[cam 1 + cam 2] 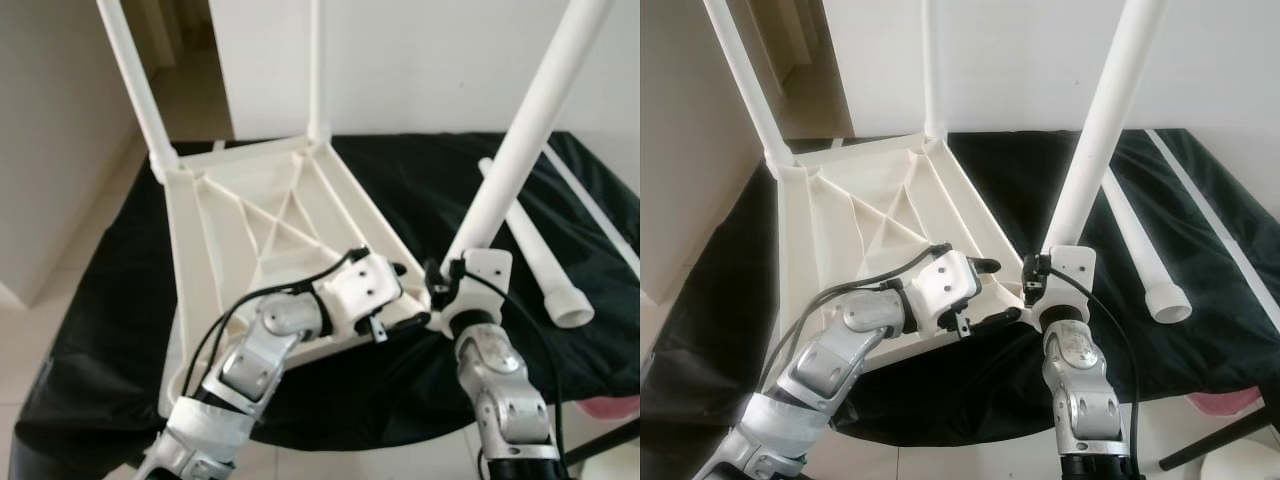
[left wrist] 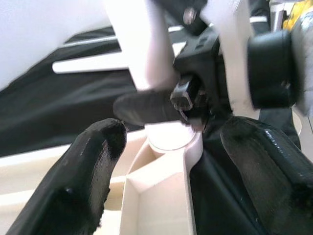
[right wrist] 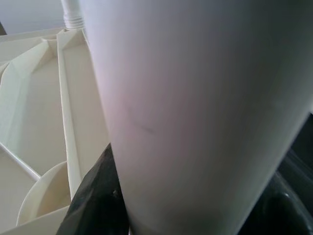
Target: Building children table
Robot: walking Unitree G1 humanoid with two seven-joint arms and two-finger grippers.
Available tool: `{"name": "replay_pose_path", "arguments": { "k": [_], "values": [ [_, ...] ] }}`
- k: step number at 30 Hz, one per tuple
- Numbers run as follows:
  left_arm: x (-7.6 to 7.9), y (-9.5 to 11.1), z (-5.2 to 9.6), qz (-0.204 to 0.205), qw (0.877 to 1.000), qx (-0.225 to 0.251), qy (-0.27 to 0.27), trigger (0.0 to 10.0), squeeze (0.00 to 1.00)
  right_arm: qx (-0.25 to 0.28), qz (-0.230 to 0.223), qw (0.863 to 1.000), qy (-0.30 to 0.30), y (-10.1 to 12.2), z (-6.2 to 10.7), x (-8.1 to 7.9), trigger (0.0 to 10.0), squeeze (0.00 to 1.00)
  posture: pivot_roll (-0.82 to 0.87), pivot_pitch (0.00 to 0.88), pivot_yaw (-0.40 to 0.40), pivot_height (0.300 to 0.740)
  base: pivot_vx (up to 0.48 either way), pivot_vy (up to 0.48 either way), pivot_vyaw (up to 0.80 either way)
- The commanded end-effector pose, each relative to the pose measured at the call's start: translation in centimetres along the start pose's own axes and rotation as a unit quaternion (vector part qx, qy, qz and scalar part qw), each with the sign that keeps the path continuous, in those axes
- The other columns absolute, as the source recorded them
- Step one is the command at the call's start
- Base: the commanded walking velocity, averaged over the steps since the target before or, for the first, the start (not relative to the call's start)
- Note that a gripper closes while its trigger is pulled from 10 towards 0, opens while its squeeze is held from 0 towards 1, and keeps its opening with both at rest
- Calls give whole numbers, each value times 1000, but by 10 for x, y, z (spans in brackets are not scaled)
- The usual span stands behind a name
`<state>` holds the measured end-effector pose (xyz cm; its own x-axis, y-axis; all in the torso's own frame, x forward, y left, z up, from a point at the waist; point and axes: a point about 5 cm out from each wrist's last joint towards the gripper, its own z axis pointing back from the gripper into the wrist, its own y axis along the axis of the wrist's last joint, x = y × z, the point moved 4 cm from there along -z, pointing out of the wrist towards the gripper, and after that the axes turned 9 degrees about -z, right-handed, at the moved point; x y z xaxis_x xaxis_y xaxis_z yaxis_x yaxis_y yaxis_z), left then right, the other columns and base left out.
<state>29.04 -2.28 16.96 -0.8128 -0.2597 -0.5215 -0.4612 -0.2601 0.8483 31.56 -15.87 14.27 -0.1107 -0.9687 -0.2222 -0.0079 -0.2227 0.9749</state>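
Note:
A white plastic table top (image 1: 250, 230) lies upside down on a black cloth (image 1: 420, 180). Two white legs (image 1: 135, 85) (image 1: 316, 70) stand in its far corners. My right gripper (image 1: 445, 280) is shut on a third leg (image 1: 520, 140), which leans right with its foot at the near right corner socket (image 2: 168, 142). In the right wrist view this leg (image 3: 195, 98) is close between the black fingers (image 3: 98, 196). My left gripper (image 1: 405, 290) is open at the same corner, its fingers (image 2: 93, 161) astride the rim.
Another loose white leg (image 1: 530, 245) and a thin white stripe (image 1: 590, 205) lie on the cloth to the right. A white wall stands behind, with a doorway at the back left. A pink object (image 1: 610, 408) sits low on the right, past the cloth's edge.

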Motion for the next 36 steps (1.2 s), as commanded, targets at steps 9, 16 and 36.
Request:
{"name": "replay_pose_path", "arguments": {
  "k": [9, 16, 36],
  "values": [
    [-6, 3, -3, -5, 1000, 5, 11, 10000, 0, -23, -14, 1000, 5, -13, 8, -1, 10000, 0, -71, 17, 35, 740, 0, 0, 0],
    [0, 5, -5, -3, 1000, 10, 4, 10000, 0, 3, -18, 999, 41, 0, 8, 4, 10000, 1000, -73, 28, 41, 740, 0, 0, 0],
    [-9, 1, -5, 18, 999, 4, 40, 10000, 0, 4, 33, 985, 170, 9, 1, 21, 10000, 0, -67, 28, 36, 740, 0, 0, 0]
  ]
}}
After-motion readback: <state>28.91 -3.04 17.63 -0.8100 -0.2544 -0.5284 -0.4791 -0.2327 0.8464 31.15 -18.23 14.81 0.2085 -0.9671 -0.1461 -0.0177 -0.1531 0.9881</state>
